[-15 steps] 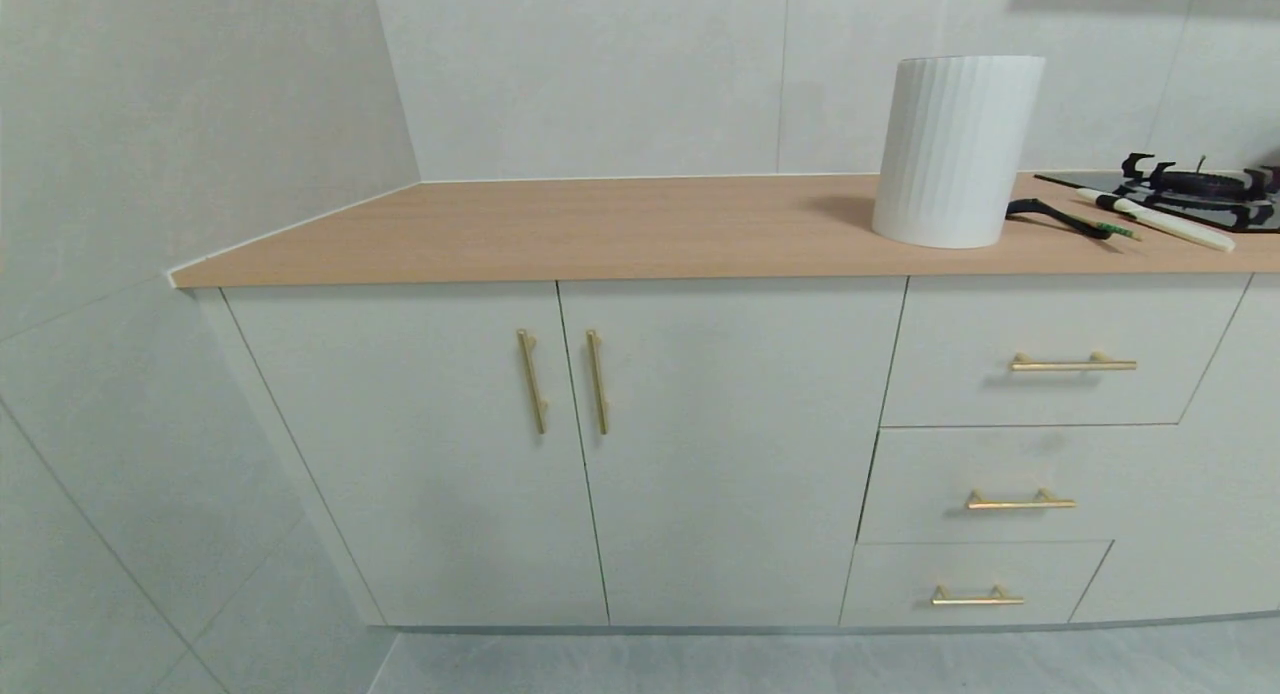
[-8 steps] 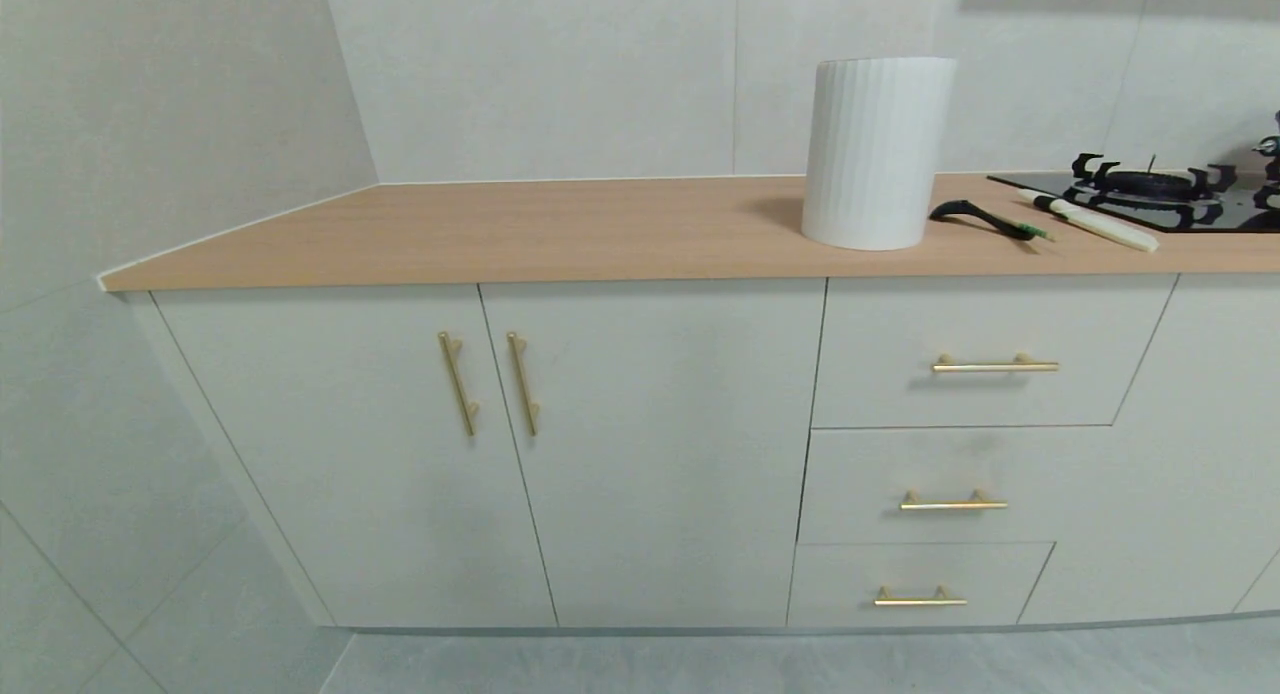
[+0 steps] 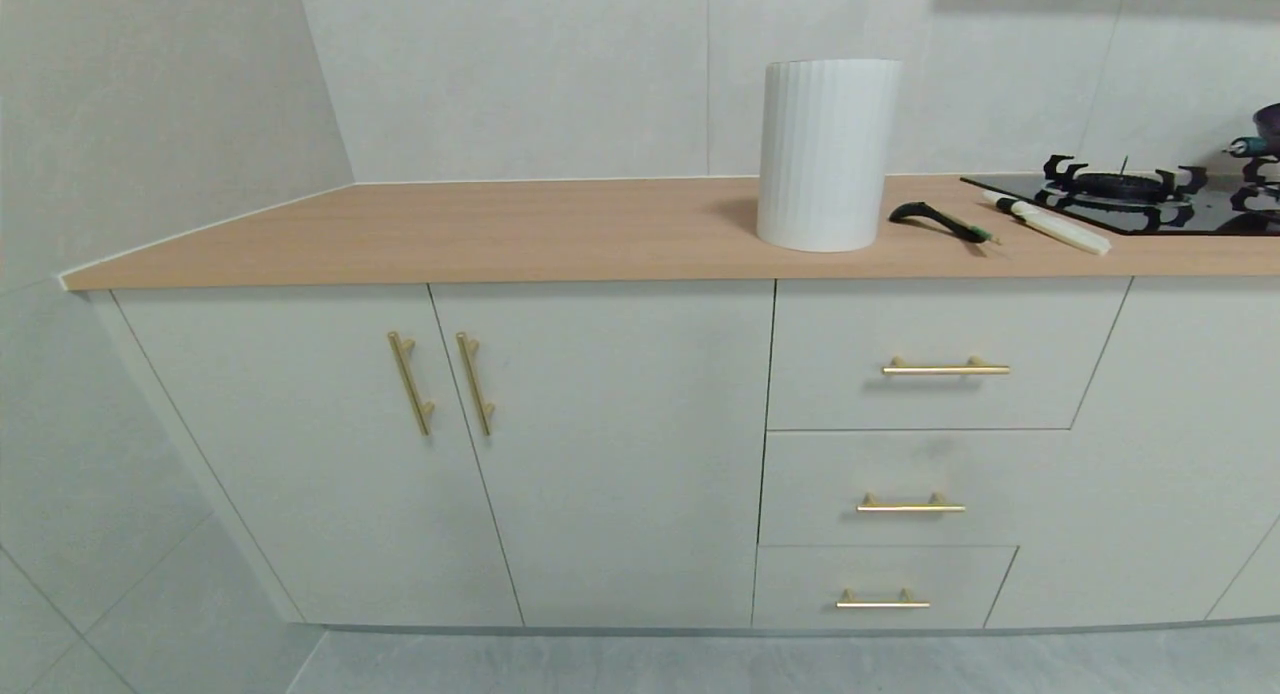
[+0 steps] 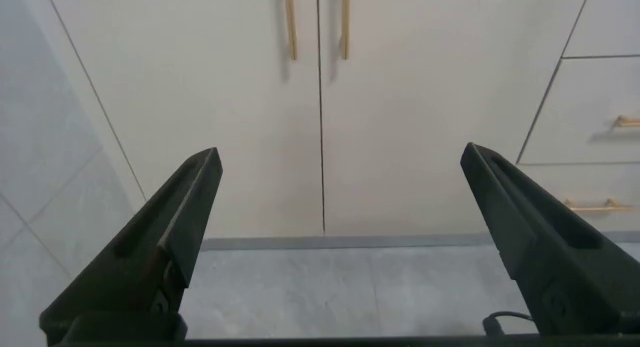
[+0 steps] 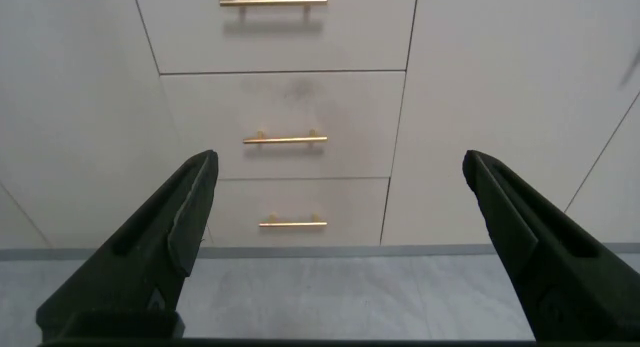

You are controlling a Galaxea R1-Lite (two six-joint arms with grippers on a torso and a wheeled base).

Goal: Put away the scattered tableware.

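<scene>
On the wooden countertop (image 3: 500, 229) stands a tall white ribbed cylinder holder (image 3: 825, 154). Just right of it lie a black-handled utensil (image 3: 940, 220) and a white-handled knife-like utensil (image 3: 1050, 224). My left gripper (image 4: 340, 177) is open, held low in front of the double cabinet doors (image 4: 320, 107) with nothing between its fingers. My right gripper (image 5: 340, 182) is open too, low in front of the stack of drawers (image 5: 285, 137), also holding nothing.
A black gas hob (image 3: 1130, 189) sits at the countertop's right end. Below are double doors with gold handles (image 3: 440, 384) and three drawers (image 3: 940, 369). A tiled wall closes the left side; grey floor (image 3: 700, 664) runs along the cabinet base.
The whole head view has slid so the cabinet and holder sit further left in the picture: the camera moved right. More of the hob shows now. Nothing on the counter moved.
</scene>
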